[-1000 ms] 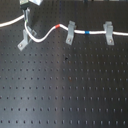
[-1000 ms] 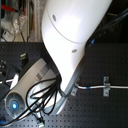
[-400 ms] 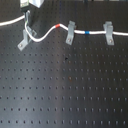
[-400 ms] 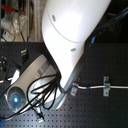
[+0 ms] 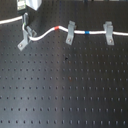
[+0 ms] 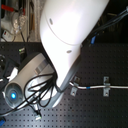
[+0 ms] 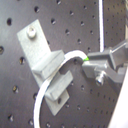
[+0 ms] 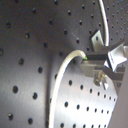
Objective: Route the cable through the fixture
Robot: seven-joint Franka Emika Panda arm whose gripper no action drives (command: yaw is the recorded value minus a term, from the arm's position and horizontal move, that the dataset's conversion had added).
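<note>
The grey fixture (image 5: 23, 36) stands diagonally at the first exterior view's left. The white cable (image 5: 44, 33) comes in from the left edge, meets the fixture's prongs and curves on toward the right. Its red band (image 5: 56, 28) sits before one narrow clip and its blue band (image 5: 87, 31) after it. In the first wrist view the cable (image 7: 56, 75) lies between the two prongs of the fixture (image 7: 44, 56). My gripper (image 7: 92, 62) is shut on the cable just beside the prongs. In the second wrist view the cable (image 8: 62, 70) arcs into the gripper (image 8: 93, 62).
Two narrow grey clips (image 5: 70, 33) (image 5: 107, 31) hold the cable further right on the black perforated board (image 5: 65, 90). In the second exterior view the white arm (image 6: 65, 40) with dark hoses hides the fixture; the clips (image 6: 74, 89) (image 6: 105, 86) show there.
The arm has shifted slightly in the second exterior view. The cable has shifted slightly at the fixture; the fixture looks unchanged.
</note>
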